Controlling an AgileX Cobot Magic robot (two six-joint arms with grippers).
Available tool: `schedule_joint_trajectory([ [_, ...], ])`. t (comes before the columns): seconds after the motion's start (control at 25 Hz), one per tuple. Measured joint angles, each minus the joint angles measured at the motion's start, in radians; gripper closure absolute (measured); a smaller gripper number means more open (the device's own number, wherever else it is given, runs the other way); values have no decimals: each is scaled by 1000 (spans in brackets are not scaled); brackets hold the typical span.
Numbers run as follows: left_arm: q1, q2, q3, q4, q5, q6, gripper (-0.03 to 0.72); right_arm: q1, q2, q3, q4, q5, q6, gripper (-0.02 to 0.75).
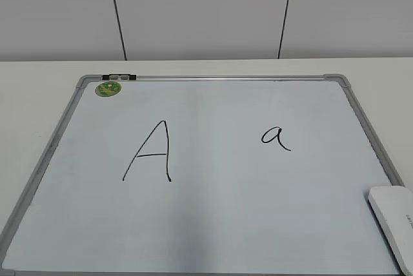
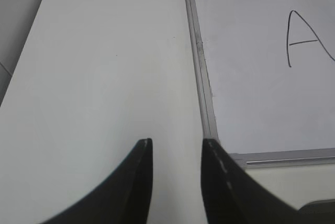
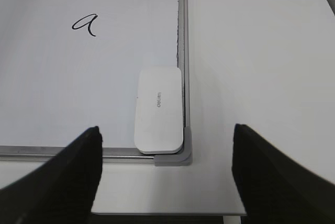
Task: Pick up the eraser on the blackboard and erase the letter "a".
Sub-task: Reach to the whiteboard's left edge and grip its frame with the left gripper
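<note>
Along the whiteboard's (image 3: pixel 181 35) right frame lies the eraser (image 3: pixel 159 110) lengthwise; both hands open.

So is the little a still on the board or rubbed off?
Still on. The letter "a" is whole and unsmudged on the whiteboard, and the eraser lies untouched in the corner.

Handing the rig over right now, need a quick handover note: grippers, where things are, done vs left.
Left gripper: open, empty, over bare table left of the whiteboard.
Right gripper: wide open, empty, hanging near the board's near-right corner.
Eraser: lying flat in that corner against the frame, untouched.
Letter "a": intact, right half of the board; capital "A" to its left.
Done: nothing. Left: grasp eraser, wipe the "a" only.
</note>
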Motion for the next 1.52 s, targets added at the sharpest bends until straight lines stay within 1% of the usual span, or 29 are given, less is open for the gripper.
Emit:
schedule_joint_trajectory([
  [0.56, 0, 0, 0, 0, -2, 0, 455, 0, 0, 0, 0, 0, 0, 165],
  [0.8, 0, 31, -32, -15, -75, 0, 454, 0, 0, 0, 0, 0, 0, 165],
  [0.96, 0, 186, -59, -42, -91, 0, 453, 0, 0, 0, 0, 0, 0, 165],
  [1.16, 0, 445, -117, -115, -114, 0, 447, 0, 0, 0, 0, 0, 0, 165],
  [1.28, 0, 599, -173, -145, -126, 0, 446, 0, 0, 0, 0, 0, 0, 165],
  [1.52, -4, 890, -292, -153, -134, 0, 446, 0, 0, 0, 0, 0, 0, 165],
])
